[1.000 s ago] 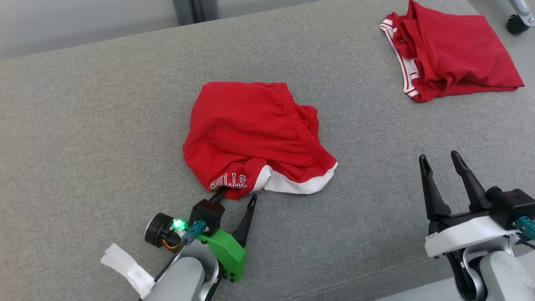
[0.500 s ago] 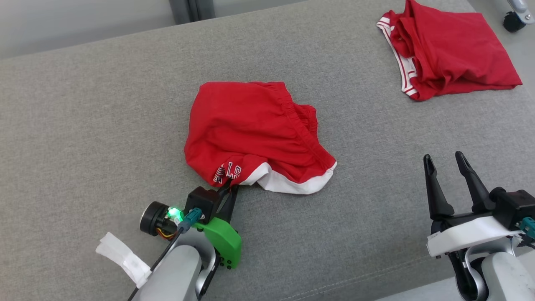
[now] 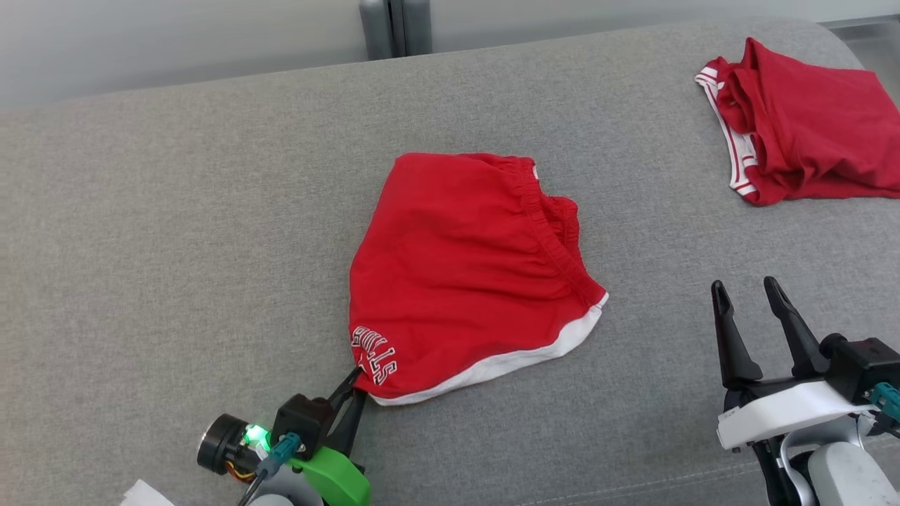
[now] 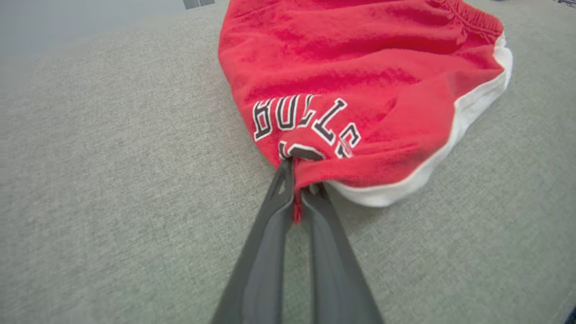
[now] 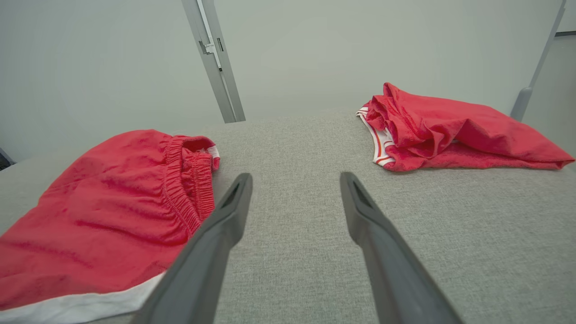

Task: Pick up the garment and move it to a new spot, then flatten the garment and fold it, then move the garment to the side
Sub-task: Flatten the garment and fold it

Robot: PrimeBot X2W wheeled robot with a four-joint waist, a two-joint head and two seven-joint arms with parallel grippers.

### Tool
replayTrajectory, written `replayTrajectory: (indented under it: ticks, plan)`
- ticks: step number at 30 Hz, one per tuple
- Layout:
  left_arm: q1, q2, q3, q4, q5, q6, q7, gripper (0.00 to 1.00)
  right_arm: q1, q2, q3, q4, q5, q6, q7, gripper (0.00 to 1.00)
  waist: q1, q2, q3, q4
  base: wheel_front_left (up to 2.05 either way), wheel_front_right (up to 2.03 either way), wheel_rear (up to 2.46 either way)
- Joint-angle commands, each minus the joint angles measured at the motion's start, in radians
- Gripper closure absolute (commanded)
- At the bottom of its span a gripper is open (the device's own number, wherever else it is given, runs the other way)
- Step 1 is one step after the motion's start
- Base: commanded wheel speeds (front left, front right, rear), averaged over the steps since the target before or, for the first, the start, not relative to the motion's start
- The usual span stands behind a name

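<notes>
Since a second ago, the left gripper (image 3: 355,383) is no longer gaping: its fingers are pinching the lettered hem corner of the red shorts (image 3: 471,267), now lying flatter mid-cushion (image 3: 176,246), long axis running from that near corner toward the far waistband. Well apart, the right gripper (image 3: 743,284) is hovering wide open, empty.

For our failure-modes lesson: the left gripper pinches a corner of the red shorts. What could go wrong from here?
The left gripper grips only a hem corner of the red shorts; the cloth could slip out when lifted. The right gripper is open and apart, so they may hang bunched.
</notes>
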Motion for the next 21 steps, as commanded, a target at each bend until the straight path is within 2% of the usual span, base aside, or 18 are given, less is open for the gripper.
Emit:
replayTrajectory:
  ticks: [1, 8, 9, 10, 11, 12, 13, 14, 21]
  plan:
    - [0.017, -0.002, 0.008, 0.001, -0.005, 0.004, 0.000, 1.00, 0.005, -0.003, -0.002, 0.003, -0.002, -0.002, -0.004, 0.00, 0.0000, 0.0000, -0.014, 0.014, 0.00, 0.00, 0.00]
    - [0.067, 0.014, 0.054, -0.022, -0.031, 0.025, 0.000, 1.00, 0.024, -0.004, -0.013, 0.010, -0.006, -0.002, -0.004, 0.00, 0.0000, 0.0000, -0.042, 0.040, 0.00, 0.00, 0.00]
    - [0.074, 0.015, 0.059, -0.027, -0.031, 0.027, 0.000, 0.93, 0.025, -0.005, -0.012, 0.011, -0.007, -0.002, -0.004, 0.00, 0.0000, 0.0000, -0.046, 0.044, 0.00, 0.00, 0.00]
    - [0.078, 0.015, 0.062, -0.032, -0.030, 0.029, 0.000, 0.69, 0.027, -0.006, -0.012, 0.012, -0.007, -0.002, -0.004, 0.00, 0.0000, 0.0000, -0.049, 0.048, 0.00, 0.00, 0.00]
    - [0.086, 0.015, 0.066, -0.036, -0.032, 0.029, 0.000, 0.24, 0.029, -0.007, -0.011, 0.014, -0.006, -0.002, -0.004, 0.00, 0.0000, 0.0000, -0.053, 0.051, 0.00, 0.00, 0.00]
    - [0.093, 0.014, 0.069, -0.036, -0.035, 0.027, 0.000, 0.21, 0.031, -0.007, -0.010, 0.015, -0.007, -0.002, -0.004, 0.00, 0.0000, 0.0000, -0.057, 0.055, 0.00, 0.00, 0.00]
    - [0.098, 0.012, 0.073, -0.039, -0.036, 0.029, 0.000, 0.05, 0.033, -0.006, -0.009, 0.016, -0.007, -0.002, -0.004, 0.00, 0.0000, 0.0000, -0.061, 0.058, 0.00, 0.00, 0.00]
    - [0.100, 0.010, 0.077, -0.045, -0.037, 0.034, 0.000, 0.00, 0.035, -0.006, -0.009, 0.017, -0.007, -0.002, -0.004, 0.00, 0.0000, 0.0000, -0.064, 0.061, 0.00, 0.00, 0.00]
    - [0.146, 0.013, 0.161, -0.138, -0.043, 0.066, 0.000, 0.00, 0.049, -0.005, -0.009, 0.020, -0.008, -0.002, -0.004, 0.00, 0.0000, 0.0000, -0.086, 0.091, 0.00, 0.00, 0.00]
